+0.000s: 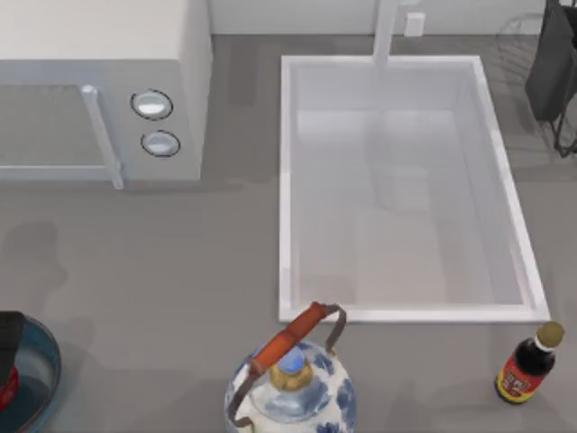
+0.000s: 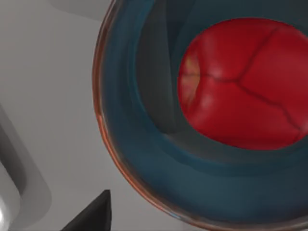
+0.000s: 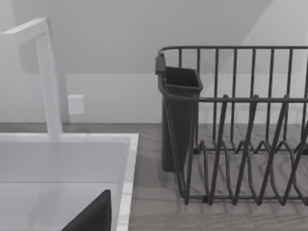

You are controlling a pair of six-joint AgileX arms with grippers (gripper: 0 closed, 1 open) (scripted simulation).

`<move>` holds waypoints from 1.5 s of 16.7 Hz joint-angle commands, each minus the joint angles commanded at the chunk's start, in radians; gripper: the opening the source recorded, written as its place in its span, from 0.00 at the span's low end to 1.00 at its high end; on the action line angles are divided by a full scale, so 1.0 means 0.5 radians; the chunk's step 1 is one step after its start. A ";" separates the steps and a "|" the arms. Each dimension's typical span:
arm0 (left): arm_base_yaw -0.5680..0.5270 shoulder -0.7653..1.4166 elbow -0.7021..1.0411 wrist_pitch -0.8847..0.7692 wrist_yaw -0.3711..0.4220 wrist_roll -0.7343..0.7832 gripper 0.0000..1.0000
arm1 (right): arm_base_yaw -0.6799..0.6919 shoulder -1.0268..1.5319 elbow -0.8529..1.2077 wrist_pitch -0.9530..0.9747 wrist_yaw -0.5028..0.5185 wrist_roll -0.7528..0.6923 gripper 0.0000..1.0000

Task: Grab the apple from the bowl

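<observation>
From above, the bowl lay at the near left corner of the table, cut off by the edge of the view, with the left arm's dark gripper hanging over it and a sliver of the red apple showing beneath; whether its fingers were apart or together could not be told. Elsewhere stood the microwave at the far left, the sink in the middle, the patterned kettle at the near edge and the sauce bottle at the near right, all well apart from the bowl. In the left wrist view the apple sat inside the blue-teal bowl, resting toward one wall rather than dead centre, with one dark fingertip of the left gripper just outside the rim. The fruit looked glossy, firm and light, so it would likely be slippery and apt to roll against the curved glass; a hold across its widest girth, fingers coming straight down either side, seemed safest, keeping clear of the fragile-looking rim. In the right wrist view the right arm was parked at the far right, facing the dish rack and faucet, a fingertip in frame, its opening impossible to judge.
</observation>
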 joint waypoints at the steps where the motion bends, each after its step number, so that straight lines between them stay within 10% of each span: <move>1: 0.000 0.000 0.000 0.000 0.000 0.000 1.00 | 0.000 0.000 0.000 0.000 0.000 0.000 1.00; 19: 0.010 0.388 -0.545 0.933 -0.001 0.016 1.00 | 0.000 0.000 0.000 0.000 0.000 0.000 1.00; 25: 0.010 0.388 -0.545 0.933 -0.001 0.016 0.55 | 0.000 0.000 0.000 0.000 0.000 0.000 1.00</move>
